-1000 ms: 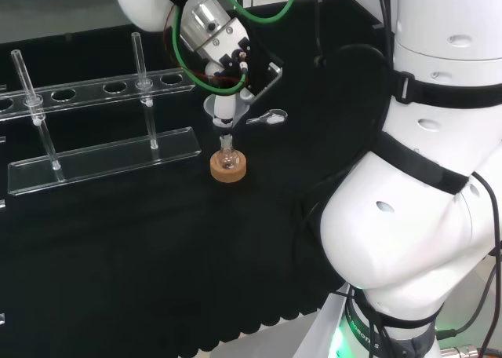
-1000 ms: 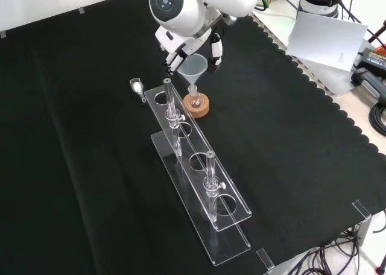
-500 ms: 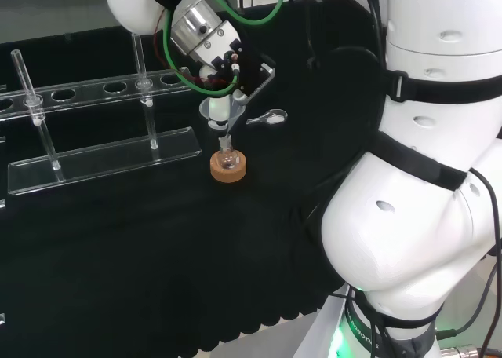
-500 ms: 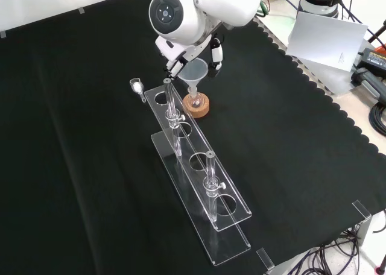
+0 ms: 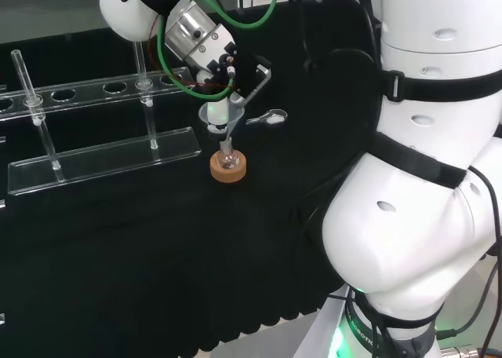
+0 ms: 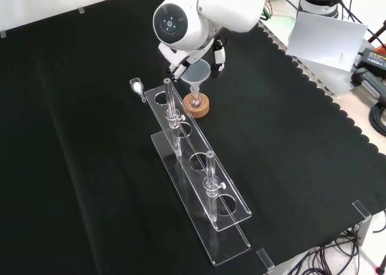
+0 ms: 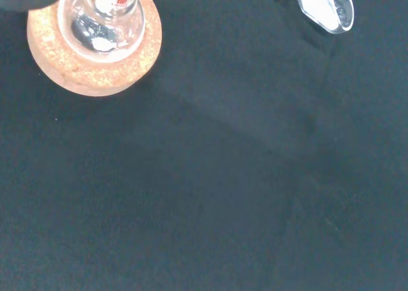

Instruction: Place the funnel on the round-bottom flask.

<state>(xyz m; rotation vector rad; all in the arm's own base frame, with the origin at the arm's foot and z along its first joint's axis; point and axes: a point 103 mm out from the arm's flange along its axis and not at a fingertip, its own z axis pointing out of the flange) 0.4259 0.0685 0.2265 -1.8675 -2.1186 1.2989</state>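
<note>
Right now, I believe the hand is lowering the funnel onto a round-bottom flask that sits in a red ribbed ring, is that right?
Not quite: the stand is a cork ring, not a red ribbed one, as the wrist view shows. The rest holds: the hand has the funnel over the round-bottom flask.

Tan speckled cork ring (image 7: 94,67), clear flask (image 7: 102,28), black cloth (image 6: 90,184).

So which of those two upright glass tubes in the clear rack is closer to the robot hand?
The test tube at the rack's far end in the front view, beside the cork ring; the other tube stands nearer the camera.
</note>
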